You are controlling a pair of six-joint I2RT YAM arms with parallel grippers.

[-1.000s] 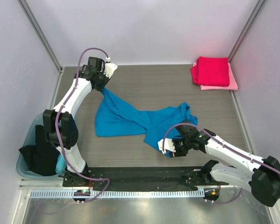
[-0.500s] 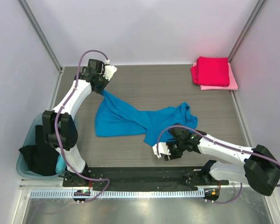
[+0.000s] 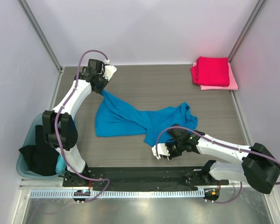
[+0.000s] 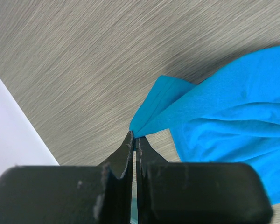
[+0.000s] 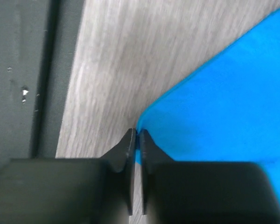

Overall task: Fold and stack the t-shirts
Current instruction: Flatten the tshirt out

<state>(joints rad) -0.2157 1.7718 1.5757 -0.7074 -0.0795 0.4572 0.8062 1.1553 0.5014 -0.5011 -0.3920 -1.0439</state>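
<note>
A bright blue t-shirt (image 3: pixel 126 119) lies crumpled and spread across the middle of the table. My left gripper (image 3: pixel 102 89) is at its far left corner, jaws shut on a pinch of blue cloth (image 4: pixel 151 116) that rises from the table to the gripper (image 4: pixel 136 136). My right gripper (image 3: pixel 159 149) is low over the shirt's near right corner. Its jaws are pressed together on the blue edge (image 5: pixel 200 107) at the tips (image 5: pixel 136 134), with blue showing between them. A folded crimson t-shirt (image 3: pixel 213 71) rests on a pale pink one (image 3: pixel 224 86) at the back right.
A translucent teal tub (image 3: pixel 22 164) stands off the table's left edge with a black t-shirt (image 3: pixel 37 156) hanging in it. A dark strip (image 5: pixel 23 70) runs along the near edge beside the right gripper. Walls (image 3: pixel 144 28) enclose the back and sides.
My right gripper has slid left toward the shirt's near corner and closed on its edge. The left gripper has stayed shut on the far corner, barely shifting.
</note>
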